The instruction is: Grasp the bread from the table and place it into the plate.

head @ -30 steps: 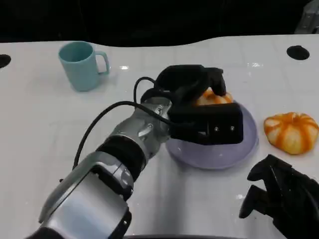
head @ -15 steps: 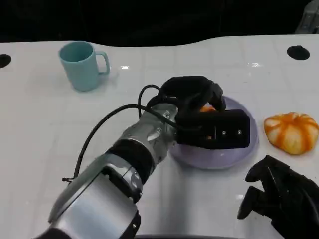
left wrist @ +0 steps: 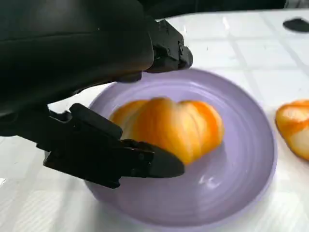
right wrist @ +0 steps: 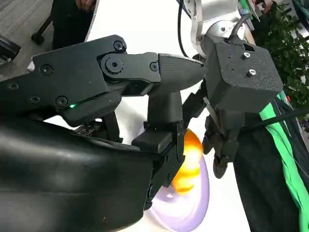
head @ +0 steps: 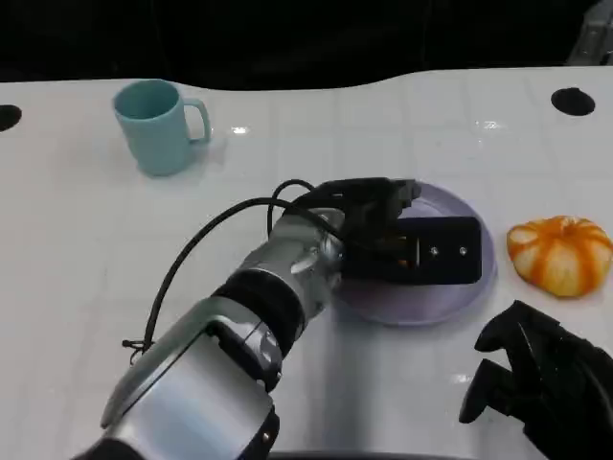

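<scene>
From the head camera I see my left hand (head: pixel 383 230) reaching over the round lilac plate (head: pixel 469 287), which sits on the glossy white table (head: pixel 96 249) right of centre. The left wrist camera gives me the task's thing plainly: the orange-striped, pumpkin-shaped bread roll (left wrist: pixel 171 128) lies inside the plate (left wrist: pixel 241 193), resting on its floor toward the side nearer the hand. My left hand (left wrist: pixel 101 96) brackets the roll, one finger (left wrist: pixel 159 164) reaching along its near flank and the upper fingers arching over it; the roll looks slightly blurred there, and the fingers have let it go. In the right wrist camera the same roll (right wrist: pixel 190 162) shows as an orange patch on the plate (right wrist: pixel 193 212), with the left hand (right wrist: pixel 227 130) hanging over it. My right hand (head: pixel 541 379) is held above the near right edge of the table, fingers curled inward with nothing in them. A second orange-striped bread roll (head: pixel 560 252) lies on the table just right of the plate, apart from its rim. A teal ceramic mug (head: pixel 156 125) stands upright far to the left, well apart from everything else.
</scene>
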{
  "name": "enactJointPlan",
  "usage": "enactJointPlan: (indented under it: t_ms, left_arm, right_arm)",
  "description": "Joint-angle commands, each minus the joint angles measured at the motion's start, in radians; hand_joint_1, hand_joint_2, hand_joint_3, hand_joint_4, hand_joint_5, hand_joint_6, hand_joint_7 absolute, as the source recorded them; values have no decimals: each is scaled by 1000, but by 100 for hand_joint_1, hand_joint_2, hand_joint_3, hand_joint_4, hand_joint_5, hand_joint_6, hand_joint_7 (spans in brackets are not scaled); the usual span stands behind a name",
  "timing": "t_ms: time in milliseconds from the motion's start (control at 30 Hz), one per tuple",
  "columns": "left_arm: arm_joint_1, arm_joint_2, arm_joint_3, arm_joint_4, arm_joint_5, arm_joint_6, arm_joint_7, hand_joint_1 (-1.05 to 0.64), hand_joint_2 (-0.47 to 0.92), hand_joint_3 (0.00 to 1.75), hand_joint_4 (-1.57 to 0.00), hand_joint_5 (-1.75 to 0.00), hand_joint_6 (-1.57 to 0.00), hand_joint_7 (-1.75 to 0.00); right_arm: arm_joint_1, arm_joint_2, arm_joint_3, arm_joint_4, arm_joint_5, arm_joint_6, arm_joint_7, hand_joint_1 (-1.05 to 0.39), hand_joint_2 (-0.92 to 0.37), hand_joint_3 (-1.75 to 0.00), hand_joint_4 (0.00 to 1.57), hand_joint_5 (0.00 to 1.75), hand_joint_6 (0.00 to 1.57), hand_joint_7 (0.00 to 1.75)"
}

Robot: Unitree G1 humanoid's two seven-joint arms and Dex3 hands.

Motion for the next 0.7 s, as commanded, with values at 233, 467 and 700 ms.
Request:
enactJointPlan:
  t_ms: [233, 467, 700]
  left_arm:
    - [-14, 60, 107, -37, -123, -72, -100, -91, 92, 53, 0, 0, -2, -1]
    - [45, 108, 207, -91, -249, -158, -172, -86, 92, 50, -4, -2, -6, -3]
    - [157, 126, 396, -204, -485, -176, -275, -75, 92, 39, -26, -16, -25, -11]
  right_arm:
    - [-7, -8, -13, 5, 13, -3, 3, -42, -92, -40, 65, 175, 53, 157]
    - [-13, -5, -8, 1, 4, 8, -17, -41, -92, -40, 65, 175, 54, 157]
    - [-15, 0, 0, -1, 2, 9, -29, -41, -92, -41, 65, 175, 53, 158]
